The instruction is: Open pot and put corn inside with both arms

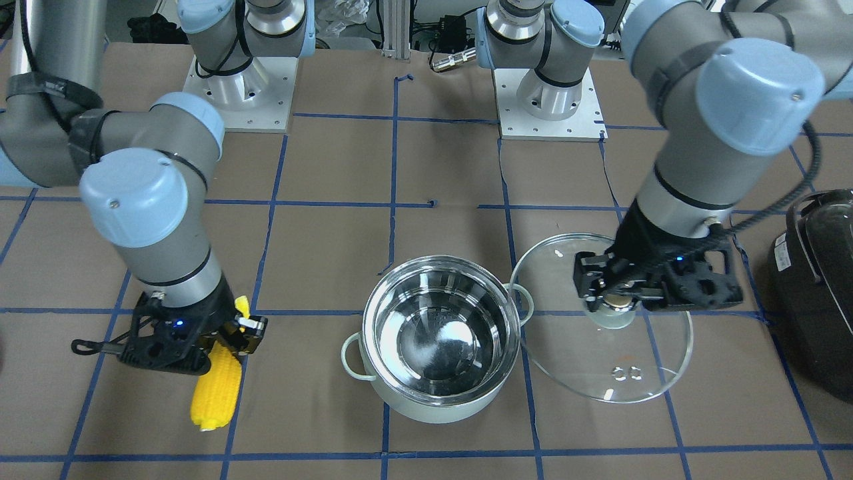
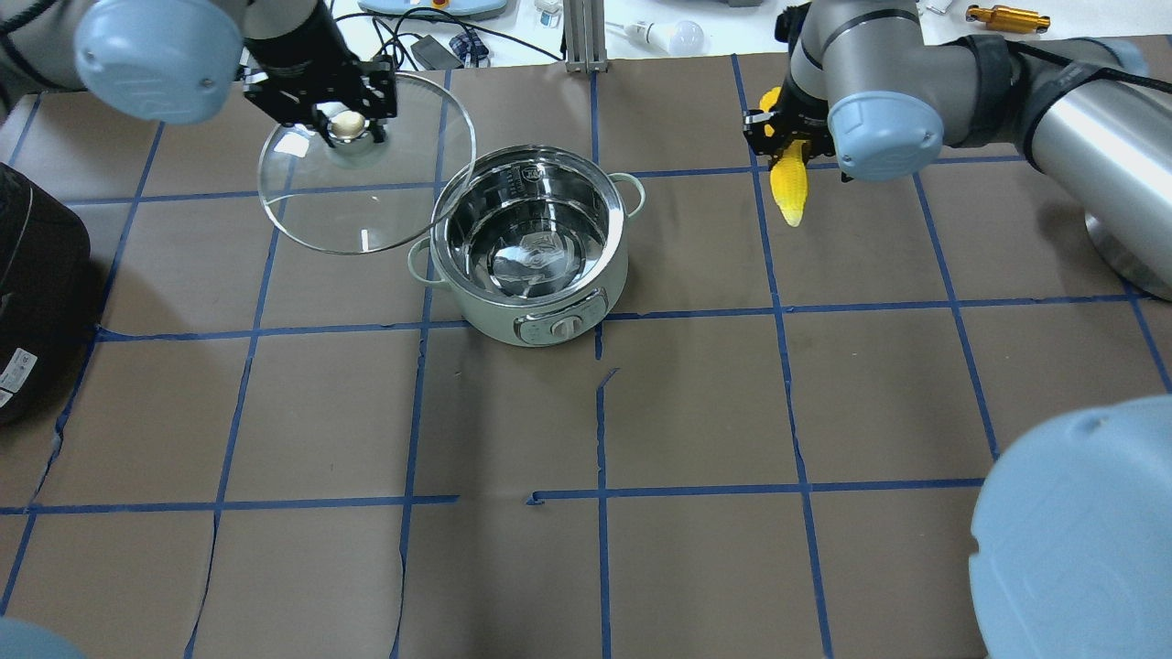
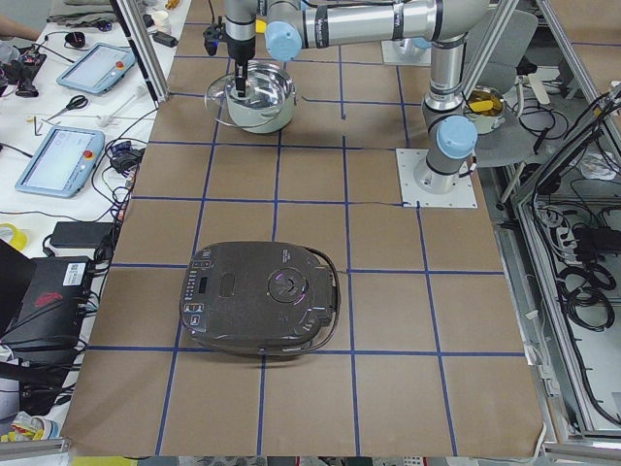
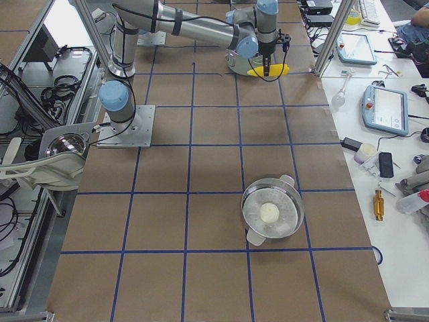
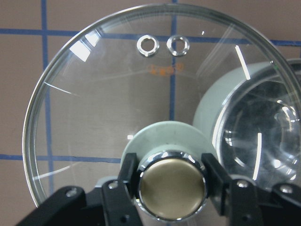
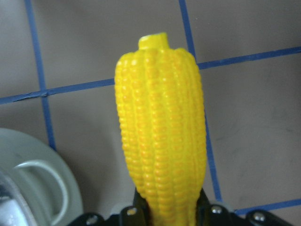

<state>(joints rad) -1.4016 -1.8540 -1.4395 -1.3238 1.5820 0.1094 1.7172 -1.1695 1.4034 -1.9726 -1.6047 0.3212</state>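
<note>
Mint-green pot (image 1: 436, 408) stands upright and uncovered near mid-table. Its shiny steel bowl is showing, it has a loop handle on each side, and a control dial (image 2: 560, 325) sits on the wall facing the robot. The glass lid (image 1: 603, 363) is off the pot on the robot's left (right half of the front view). Its rim overlaps the pot's nearer handle in both front and overhead views. The lid touches neither the table (image 1: 453, 173) nor the pot. Left gripper (image 1: 616, 301) comes down from above, fingers (image 5: 128, 174) pressed on either side of the brass knob (image 5: 171, 188). The wrist view shows both tight against the knob's chrome collar. Right gripper (image 2: 786, 137) is on the pot's other side, well apart from it, pinching the yellow corn (image 1: 214, 393) by one end. The rest of the cob sticks out past the gripper, and a pot handle shows in the lower-left corner of the right wrist view. The corn is held well clear of the brown paper. Black appliance (image 1: 823, 293) sits toward the table's left end, beyond the lid and not touching it. Blue tape lines (image 2: 787, 384) grid the surface.
</note>
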